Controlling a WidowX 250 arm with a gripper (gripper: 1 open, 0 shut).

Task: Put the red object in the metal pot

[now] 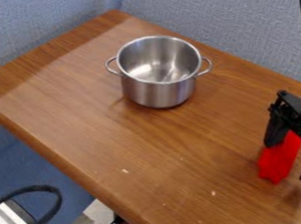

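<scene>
Claw (293, 150) stands open, straddling the upright red block (278, 161), whose top it hides; arm cut off at the frame edge. Pot (158, 71) sits well apart.

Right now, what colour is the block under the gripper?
Bright red: the block stands between the open gripper fingers in the camera view.
</scene>
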